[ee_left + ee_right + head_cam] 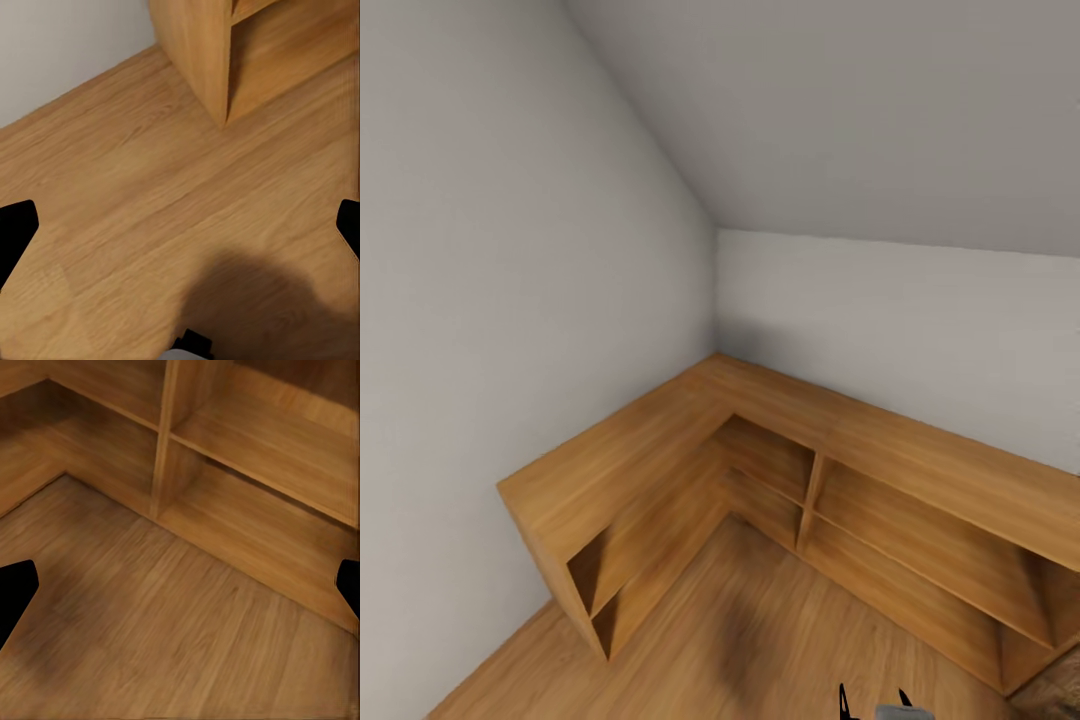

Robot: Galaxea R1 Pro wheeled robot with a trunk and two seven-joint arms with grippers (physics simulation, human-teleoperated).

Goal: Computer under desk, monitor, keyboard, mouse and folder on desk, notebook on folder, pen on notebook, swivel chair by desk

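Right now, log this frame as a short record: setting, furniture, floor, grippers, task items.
setting: room corner, plain white walls, sloped ceiling
furniture: L-shaped wooden shelf unit along both walls, open compartments, nothing visible in them
floor: wood planks, dark shadow in front of the unit
left gripper: fingertips wide apart over the floor, holding nothing
right gripper: fingertips wide apart, facing the lower shelves, holding nothing
task items: none in sight

Head looks down at corner shelving [780, 470]; wrists share it, closer.

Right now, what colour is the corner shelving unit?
Warm honey-brown wood grain, clearest in the head view.
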